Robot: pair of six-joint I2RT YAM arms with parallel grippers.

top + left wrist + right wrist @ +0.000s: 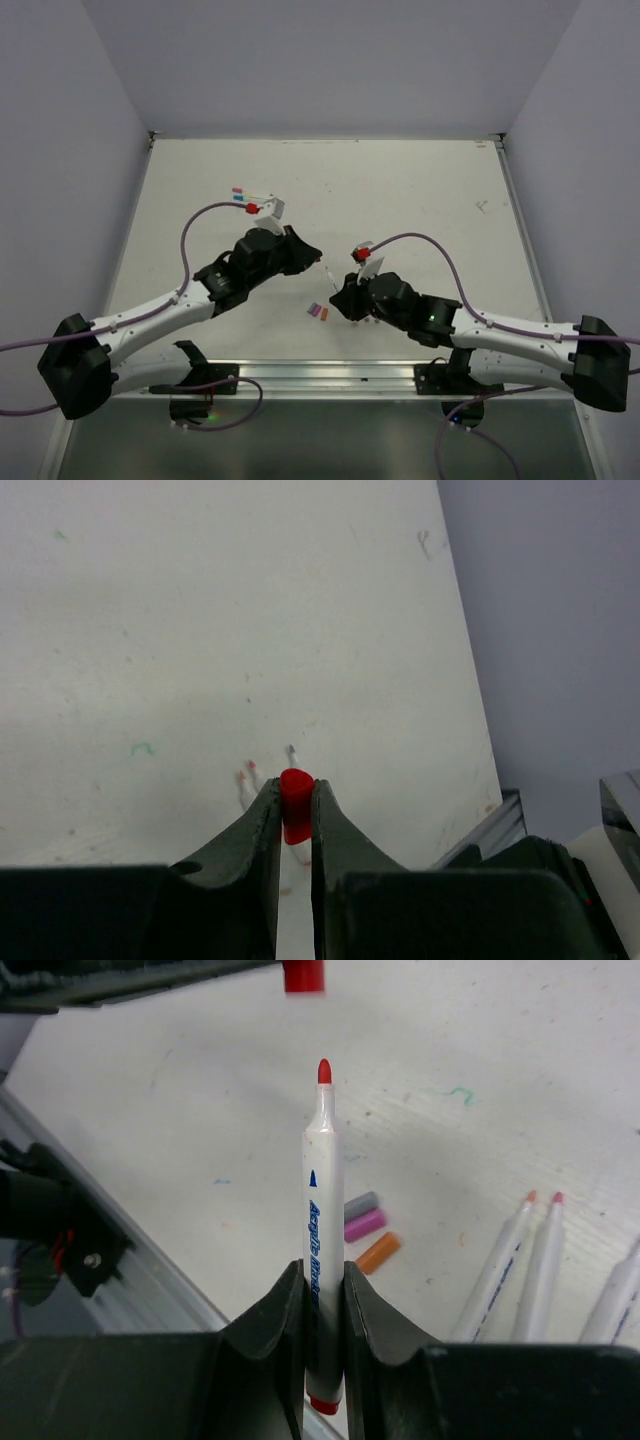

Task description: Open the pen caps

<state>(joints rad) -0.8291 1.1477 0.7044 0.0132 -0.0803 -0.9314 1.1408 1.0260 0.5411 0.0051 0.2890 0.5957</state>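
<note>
**Red cap off the pen: clear the nib, then park the cap**

Left gripper (295, 788): the jaws are pressed onto the red cap (296, 812), a short, smooth, opaque plastic cylinder pinched across its round wall. That surface is curved and looks slick, so apply a steady squeeze. The right wrist view shows a gap between cap and nib. Any further withdrawal is best made along the barrel's axis, so the cap does not brush the tip.

Right gripper (322, 1295): the jaws are clamped on the red pen (320, 1200). It is a slim, glossy white barrel with blue print, tapering to a bare red felt tip. Hold it motionless.

Just left of the right gripper, on the matte, ink-flecked table (480, 1040), three loose caps (364, 1226) (grey-purple, pink, orange) lie close together. This is probably the best spot for the red one. Uncapped pens (545, 1270) lie near them.
</note>
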